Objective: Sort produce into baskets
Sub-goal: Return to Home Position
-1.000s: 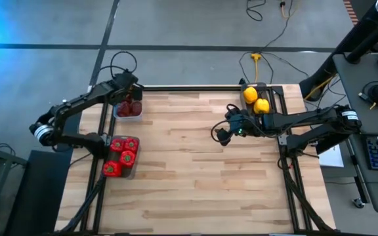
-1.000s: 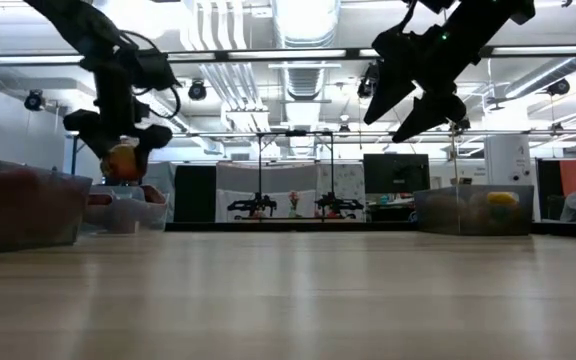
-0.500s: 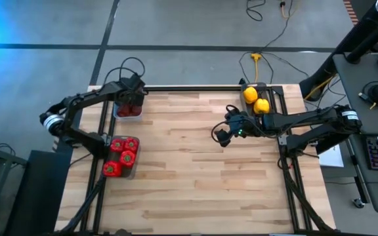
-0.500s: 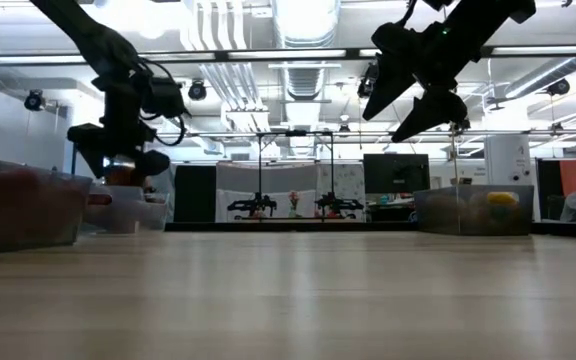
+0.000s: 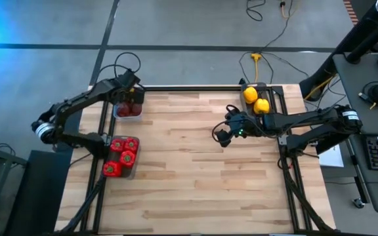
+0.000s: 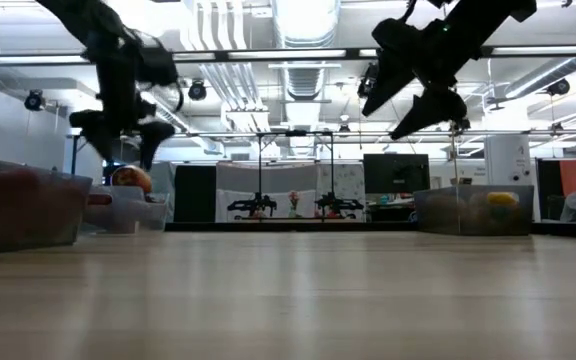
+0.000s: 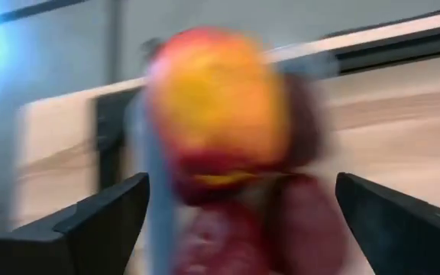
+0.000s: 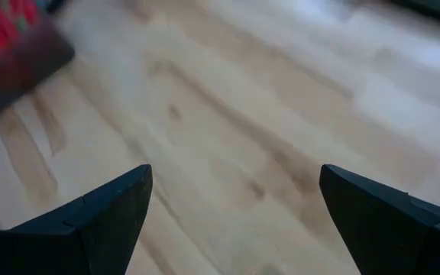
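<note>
Upper left: we are logging the left pincer (image 5: 130, 94), spread empty above the clear bin (image 5: 115, 113) where the apple (image 6: 131, 178) is sitting, apparently delivered. Centre: right pincer (image 5: 220, 136) hovering spread, idle.

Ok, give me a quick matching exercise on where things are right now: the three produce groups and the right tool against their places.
Column one:
1. red bell peppers
2. yellow produce
3. apples
4. right tool

Column two:
A. transparent bin under the open left tool
B. right-hand bin
C. open, above the bare table
D. dark bin on the left arm's side

Pairs: 1-D, 2-B, 3-A, 4-C.
</note>
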